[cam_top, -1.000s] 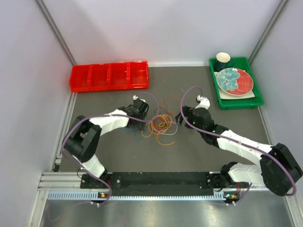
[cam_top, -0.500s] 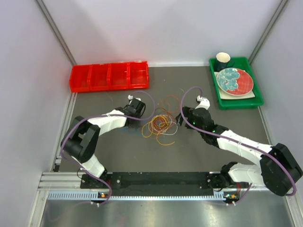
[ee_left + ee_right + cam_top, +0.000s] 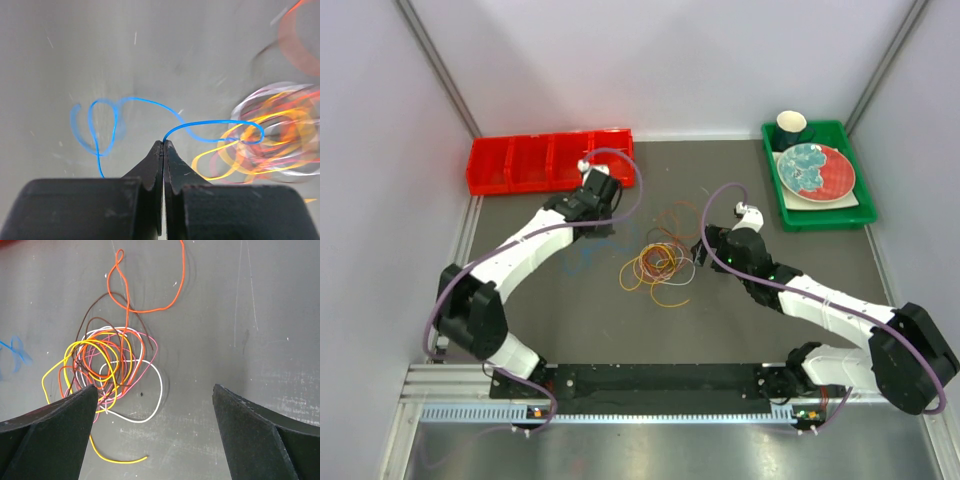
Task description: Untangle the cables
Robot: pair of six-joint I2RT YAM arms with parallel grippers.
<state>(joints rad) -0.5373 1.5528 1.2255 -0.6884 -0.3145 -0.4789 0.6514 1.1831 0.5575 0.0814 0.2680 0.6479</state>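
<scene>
Roughly at the middle of the table lies the tangle of thin wire cables (image 3: 658, 263), a loose heap of yellow, orange, pink, brown and white loops. In the right wrist view one orange-red strand (image 3: 150, 307) runs out of the heap on its own, and a yellow tail trails off the opposite side. A thin blue wire (image 3: 215, 121) is separate from the heap. One end bends back clear of the blurred loops, and the rest lies in a small coil on the bare surface.

The left gripper (image 3: 163, 144) has its fingertips pressed together, pinching that blue wire. Its arm reaches out from the near left corner, with the wrist close to the red bin and well apart from the heap. The right gripper (image 3: 155, 387) hangs just to the right of the heap with its black fingers (image 3: 55, 430) spread wide and nothing between them. Its arm is bent low across the right half of the table.

The dark grey matte table top (image 3: 560, 300) bears fine scratches. Pale walls close it in at the back and sides, and a metal rail (image 3: 620, 405) runs along the near edge.

At the back left stands a long red plastic bin (image 3: 550, 160) split into four compartments. At the back right, a green plastic tray (image 3: 820, 218) holds a round plate patterned in red and teal (image 3: 815, 170) and a dark cup (image 3: 791, 125) behind it.
</scene>
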